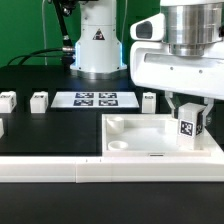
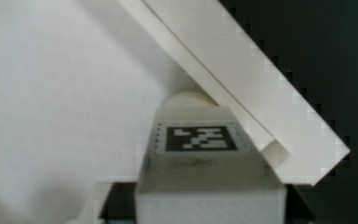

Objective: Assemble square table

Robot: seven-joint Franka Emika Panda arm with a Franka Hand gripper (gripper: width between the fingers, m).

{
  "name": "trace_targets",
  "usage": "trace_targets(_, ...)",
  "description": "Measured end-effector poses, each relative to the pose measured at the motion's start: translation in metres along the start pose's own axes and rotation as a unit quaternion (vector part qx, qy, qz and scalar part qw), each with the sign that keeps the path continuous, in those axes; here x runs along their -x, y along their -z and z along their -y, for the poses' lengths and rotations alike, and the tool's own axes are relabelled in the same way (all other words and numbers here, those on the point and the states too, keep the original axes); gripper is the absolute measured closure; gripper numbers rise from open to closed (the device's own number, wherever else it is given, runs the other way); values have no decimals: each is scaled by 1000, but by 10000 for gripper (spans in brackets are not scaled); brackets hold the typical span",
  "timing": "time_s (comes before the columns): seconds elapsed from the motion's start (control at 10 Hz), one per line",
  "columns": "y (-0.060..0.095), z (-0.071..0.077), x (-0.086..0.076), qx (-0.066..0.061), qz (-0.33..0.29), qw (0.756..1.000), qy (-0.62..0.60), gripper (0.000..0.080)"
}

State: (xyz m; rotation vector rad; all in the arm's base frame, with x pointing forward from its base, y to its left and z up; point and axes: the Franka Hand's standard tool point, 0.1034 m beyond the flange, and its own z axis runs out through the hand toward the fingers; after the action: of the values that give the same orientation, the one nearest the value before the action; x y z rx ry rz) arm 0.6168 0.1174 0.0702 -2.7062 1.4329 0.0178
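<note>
The square table top (image 1: 150, 140) is white with a raised rim and lies at the exterior view's right front. My gripper (image 1: 188, 128) is shut on a short white tagged leg (image 1: 187, 126) and holds it upright over the top's right corner, by the rim. In the wrist view the leg (image 2: 202, 140) sits between my dark fingers (image 2: 126, 200), and its far end meets the top's inner face (image 2: 69, 100) beside the slanting rim (image 2: 229, 70). I cannot tell whether it is seated in a socket.
Three loose tagged legs (image 1: 7, 100) (image 1: 40, 100) (image 1: 148, 100) lie on the black table, and another (image 1: 2, 128) shows at the left edge. The marker board (image 1: 97, 99) lies behind the top. A long white border rail (image 1: 90, 172) runs along the front. The robot base (image 1: 97, 45) stands at the back.
</note>
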Motion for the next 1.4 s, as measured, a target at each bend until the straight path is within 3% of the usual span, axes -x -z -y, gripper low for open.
trace_targets(0.3, 0, -1, 1, 1, 2, 989, -146, 509)
trace_targets(0.7, 0, -1, 0, -3, 8, 983, -181, 509)
trace_targets(0.9, 0, 2, 5, -4, 9, 993, -118, 260)
trace_targets(1.0, 0, 3, 7, -4, 9, 997, -71, 185)
trace_targets(1.4, -1, 4, 13, -7, 10, 991, 132, 151)
